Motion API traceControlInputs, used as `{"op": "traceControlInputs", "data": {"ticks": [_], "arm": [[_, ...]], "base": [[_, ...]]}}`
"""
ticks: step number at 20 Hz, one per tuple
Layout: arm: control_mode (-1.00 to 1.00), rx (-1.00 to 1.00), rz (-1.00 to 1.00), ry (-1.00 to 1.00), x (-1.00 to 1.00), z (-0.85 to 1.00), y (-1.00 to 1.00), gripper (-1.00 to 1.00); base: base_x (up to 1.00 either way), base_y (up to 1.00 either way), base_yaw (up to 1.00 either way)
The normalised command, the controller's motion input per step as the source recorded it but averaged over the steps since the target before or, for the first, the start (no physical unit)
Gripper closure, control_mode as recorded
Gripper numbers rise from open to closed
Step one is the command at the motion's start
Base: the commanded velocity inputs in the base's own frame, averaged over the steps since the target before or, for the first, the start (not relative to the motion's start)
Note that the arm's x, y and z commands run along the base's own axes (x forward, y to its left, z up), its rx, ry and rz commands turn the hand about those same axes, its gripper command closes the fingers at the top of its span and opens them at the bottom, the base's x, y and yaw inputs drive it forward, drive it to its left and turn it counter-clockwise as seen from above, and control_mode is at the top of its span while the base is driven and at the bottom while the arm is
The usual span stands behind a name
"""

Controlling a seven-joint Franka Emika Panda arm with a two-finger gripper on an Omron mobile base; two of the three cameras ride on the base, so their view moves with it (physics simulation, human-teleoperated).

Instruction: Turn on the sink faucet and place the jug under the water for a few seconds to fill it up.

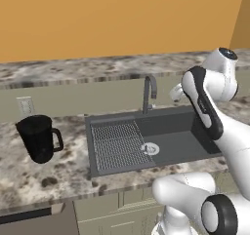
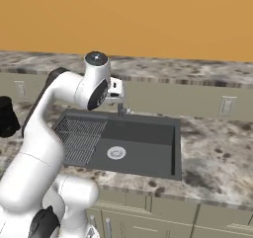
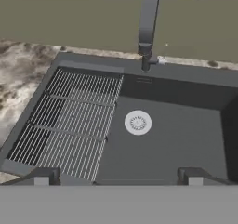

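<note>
The black jug (image 1: pixel 39 137) stands upright on the marble counter left of the sink (image 1: pixel 185 131), handle toward the basin. It also sits at the left edge of the right base view as the jug (image 2: pixel 6 116). The dark gooseneck sink faucet (image 1: pixel 149 92) rises behind the basin, and in the hand view the faucet (image 3: pixel 148 28) is straight ahead. My gripper (image 3: pixel 118 176) hangs open and empty above the sink (image 3: pixel 176 139), facing the faucet, with its fingertips (image 3: pixel 44 176) wide apart. The water is out of view; the basin looks dry.
A ribbed rack (image 3: pixel 74 121) fills the sink's left half, and a round silver drain (image 3: pixel 137 122) sits at mid-basin. Marble counter (image 1: pixel 58 175) lies on both sides. Wall outlets (image 1: pixel 25 105) (image 2: pixel 227 105) sit on the backsplash. My own arm (image 2: pixel 39 128) crosses the counter's left.
</note>
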Motion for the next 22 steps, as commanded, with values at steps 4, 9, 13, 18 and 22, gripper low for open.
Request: {"op": "traceControlInputs", "data": {"ticks": [4,9,13,18,22], "arm": [[-1.00,0.19,0.52,-0.53,0.20,-0.46,-0.84,-1.00],[-1.00,0.14,0.54,-0.37,0.51,-0.39,-0.52,-1.00],[-1.00,0.11,0.43,-0.20,0.67,-0.37,-0.46,-1.00],[-1.00,0.13,0.23,-0.05,0.85,-0.17,-0.20,-1.00],[-1.00,0.10,0.11,0.00,0.85,-0.19,0.00,-1.00]], "base": [[0.00,0.00,0.00],[0.00,0.00,0.00],[0.00,0.00,0.00],[0.00,0.00,0.00],[0.00,0.00,0.00]]}}
